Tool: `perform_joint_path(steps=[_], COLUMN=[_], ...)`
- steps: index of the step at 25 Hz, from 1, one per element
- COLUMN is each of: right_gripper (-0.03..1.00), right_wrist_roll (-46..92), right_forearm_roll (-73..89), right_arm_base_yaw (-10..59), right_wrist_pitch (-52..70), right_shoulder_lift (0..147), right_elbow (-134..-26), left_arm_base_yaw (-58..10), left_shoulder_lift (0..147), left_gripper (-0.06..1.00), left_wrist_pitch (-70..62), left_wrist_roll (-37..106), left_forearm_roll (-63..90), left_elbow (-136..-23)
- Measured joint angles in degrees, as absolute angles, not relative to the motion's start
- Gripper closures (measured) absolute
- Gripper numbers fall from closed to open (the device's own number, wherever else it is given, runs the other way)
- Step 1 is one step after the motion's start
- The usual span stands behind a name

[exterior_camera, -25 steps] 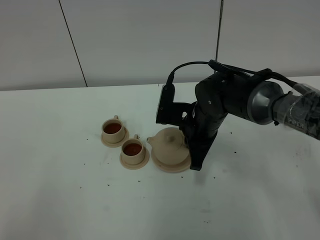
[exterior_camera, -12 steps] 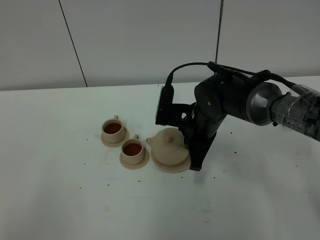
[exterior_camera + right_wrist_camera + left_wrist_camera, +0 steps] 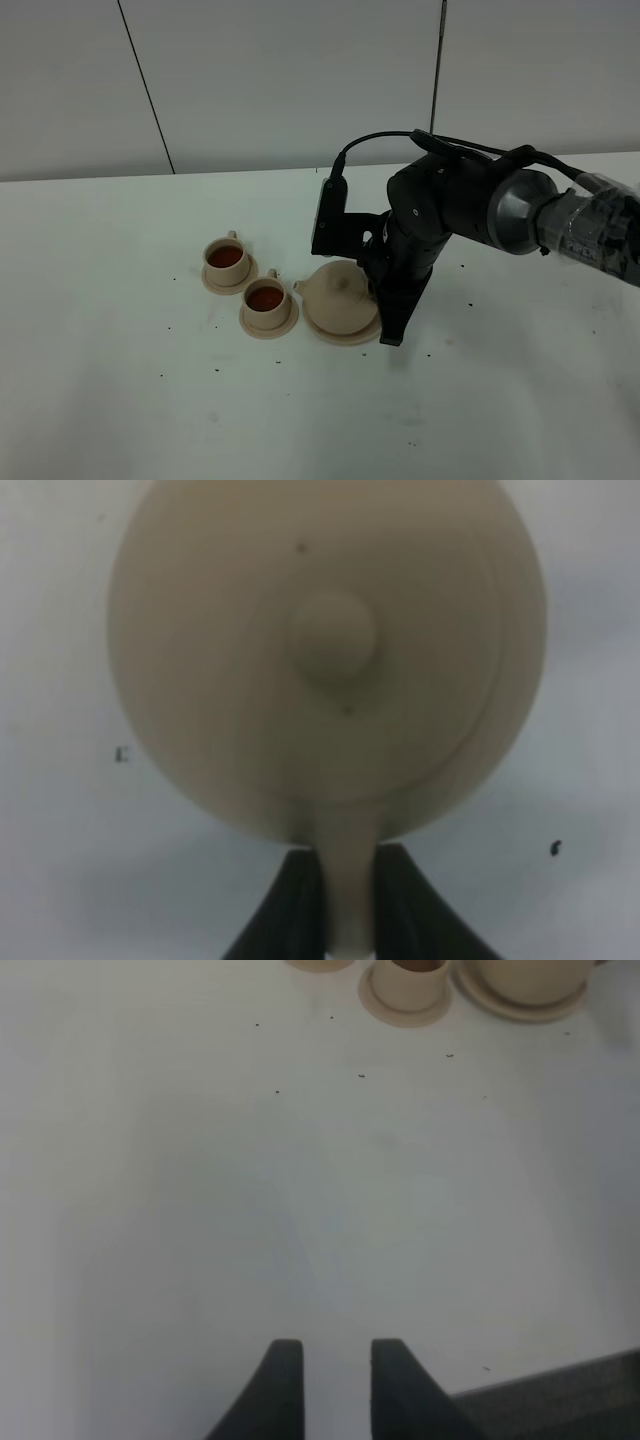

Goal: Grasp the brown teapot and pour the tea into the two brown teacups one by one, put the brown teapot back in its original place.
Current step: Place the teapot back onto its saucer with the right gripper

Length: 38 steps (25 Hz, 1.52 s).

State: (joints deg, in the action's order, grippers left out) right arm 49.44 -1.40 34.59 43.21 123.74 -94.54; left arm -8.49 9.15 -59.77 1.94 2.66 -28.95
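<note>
The brown teapot (image 3: 335, 288) rests on its wide saucer (image 3: 345, 331), spout toward the cups. My right gripper (image 3: 377, 290) is shut on its handle; from above, the right wrist view shows the lidded teapot (image 3: 320, 650) and the handle pinched between the fingers (image 3: 290, 910) of the gripper (image 3: 350, 910). The two brown teacups (image 3: 226, 258) (image 3: 265, 300) stand on small saucers left of the pot, both holding dark tea. My left gripper (image 3: 333, 1380) hovers open over bare table, far from one teacup (image 3: 408, 975) and the teapot (image 3: 525, 975).
The white table (image 3: 150, 400) is dotted with small dark specks. A grey wall stands behind it. The right arm's dark body (image 3: 450, 205) and cable loom over the teapot's right side. The table's edge (image 3: 560, 1380) shows near the left gripper.
The right arm has shifted very slightly over the teapot while keeping its hold on the handle. The cups and the left gripper are unchanged.
</note>
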Motion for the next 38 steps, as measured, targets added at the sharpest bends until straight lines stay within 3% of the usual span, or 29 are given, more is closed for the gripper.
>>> perform_joint_path(steps=[38], right_gripper=[0.87], right_wrist_roll=[49.5], right_forearm_roll=[-1.0], right_arm_base_yaw=[33.4], right_wrist_pitch=[42.5], right_shoulder_lift=[124.6], right_elbow=[-94.5], left_arm_base_yaw=[-8.5], left_shoulder_lift=[9.2], left_gripper=[0.71], left_wrist_pitch=[-59.8], left_wrist_roll=[1.9], left_forearm_roll=[2.7], left_elbow=[-29.0])
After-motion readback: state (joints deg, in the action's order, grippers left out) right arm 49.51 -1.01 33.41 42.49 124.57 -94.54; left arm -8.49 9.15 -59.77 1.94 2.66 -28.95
